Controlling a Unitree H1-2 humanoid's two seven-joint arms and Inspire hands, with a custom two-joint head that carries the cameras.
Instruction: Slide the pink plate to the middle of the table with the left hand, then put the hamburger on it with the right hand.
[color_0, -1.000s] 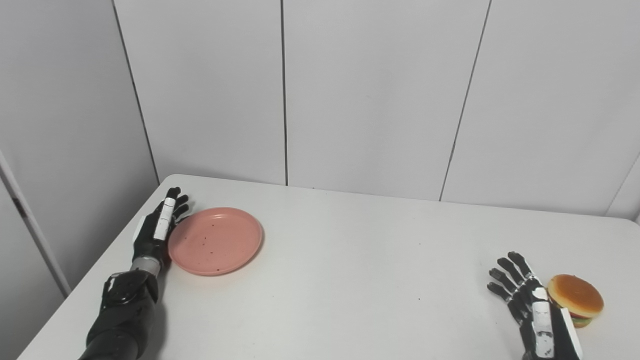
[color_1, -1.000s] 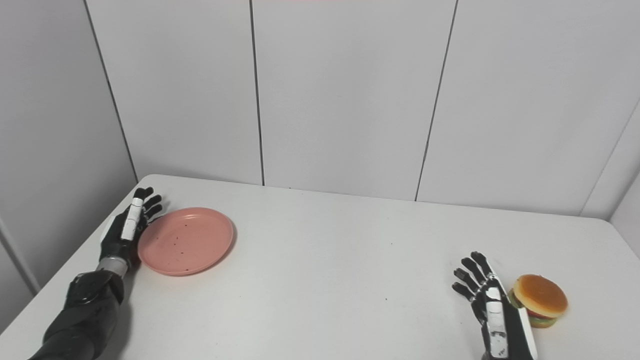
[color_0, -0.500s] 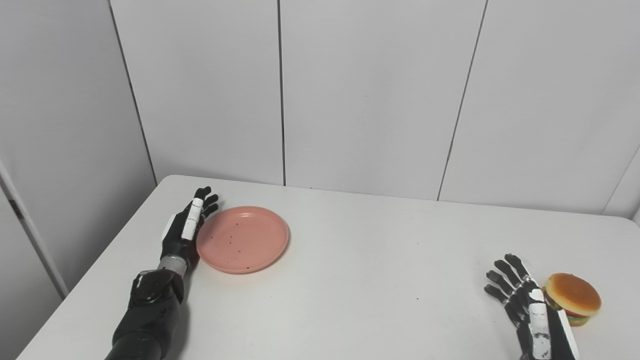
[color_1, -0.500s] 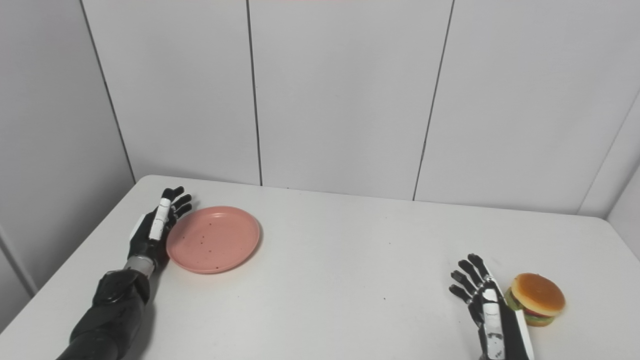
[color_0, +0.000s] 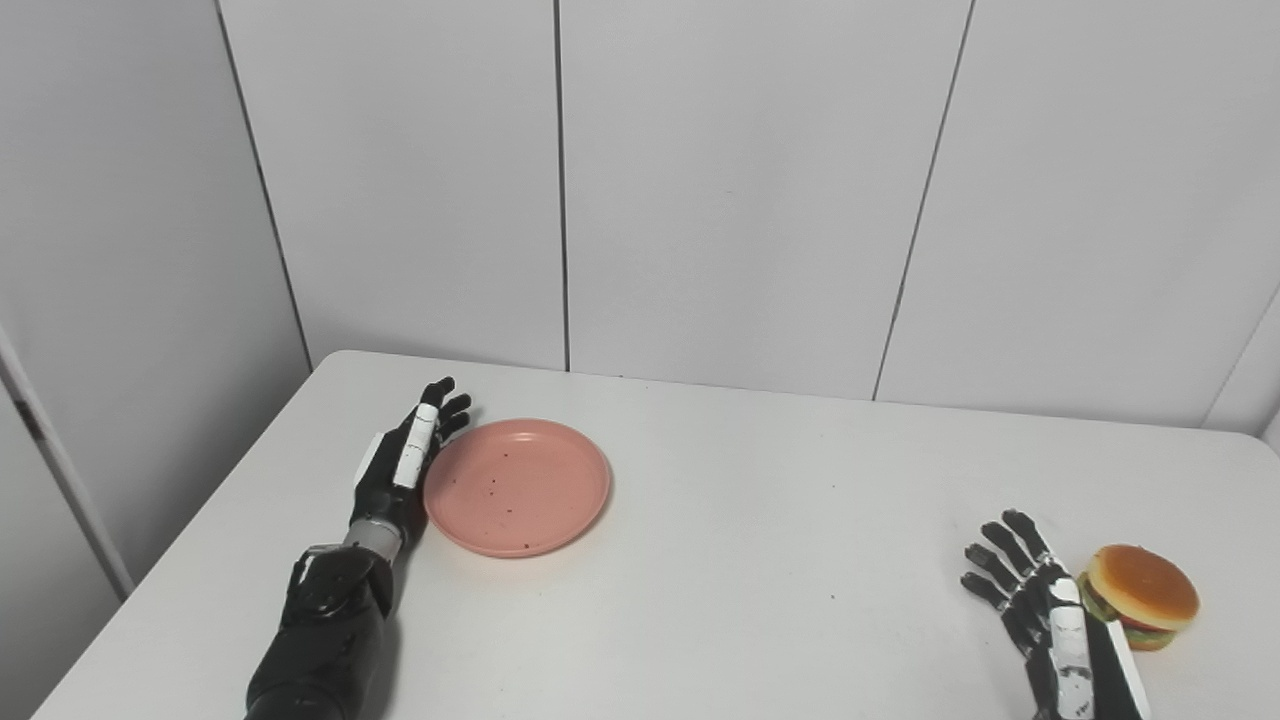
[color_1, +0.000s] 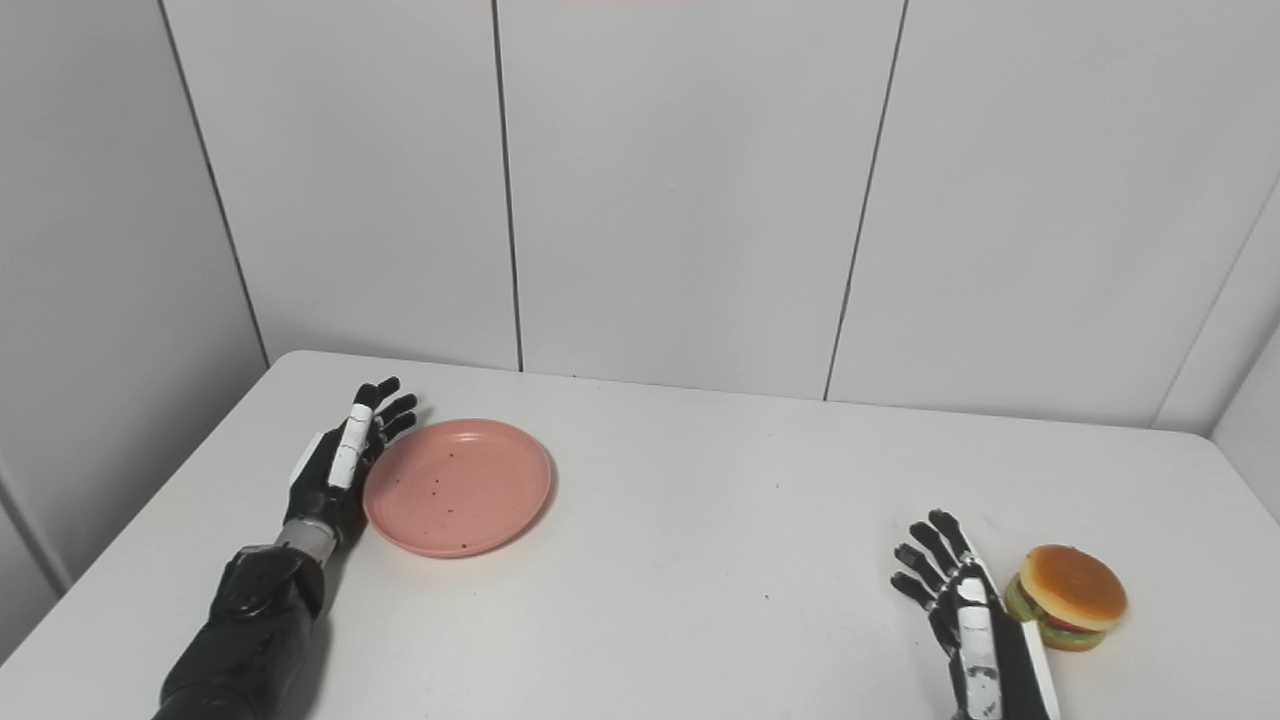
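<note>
here the pink plate (color_0: 518, 486) touches the flat, spread left hand's (color_0: 402, 473) inner edge.

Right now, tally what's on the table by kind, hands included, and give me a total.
Plates: 1, the pink plate
Hamburgers: 1, the hamburger
Robot hands: 2, the left hand against the plate's left rim, the right hand open beside the hamburger
Total: 4
</note>
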